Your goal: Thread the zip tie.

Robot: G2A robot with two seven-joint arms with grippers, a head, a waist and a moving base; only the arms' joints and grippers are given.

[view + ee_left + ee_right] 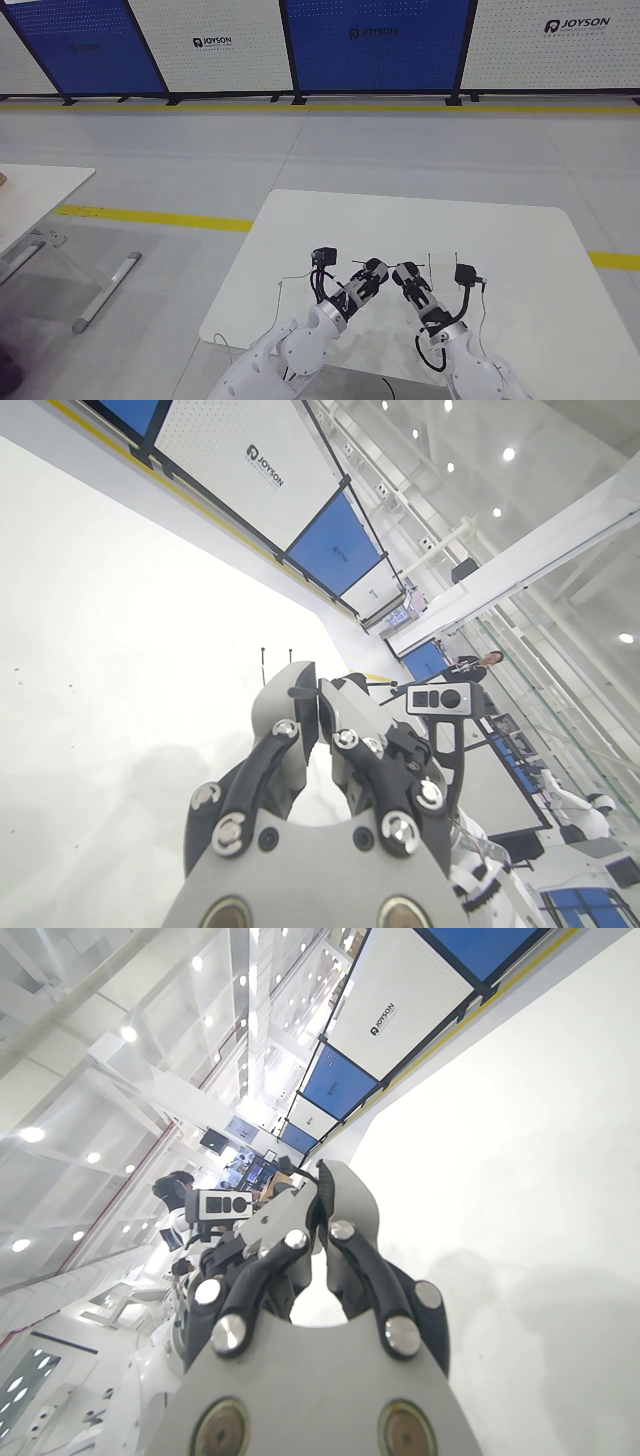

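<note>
Just beside spare ties (263,665): my left pincer (317,686) and right pincer (316,1184) both pinched shut on zip tie (300,690); tips nearly meet, threading unconfirmed.

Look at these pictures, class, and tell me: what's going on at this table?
Two robot arms are working tip to tip well above a white table. The left gripper is shut on one end of a thin black zip tie. The right gripper is shut too, apparently on the other end. Two spare zip ties lie on the table just beyond them. Whether the tail has entered the head cannot be told.
</note>
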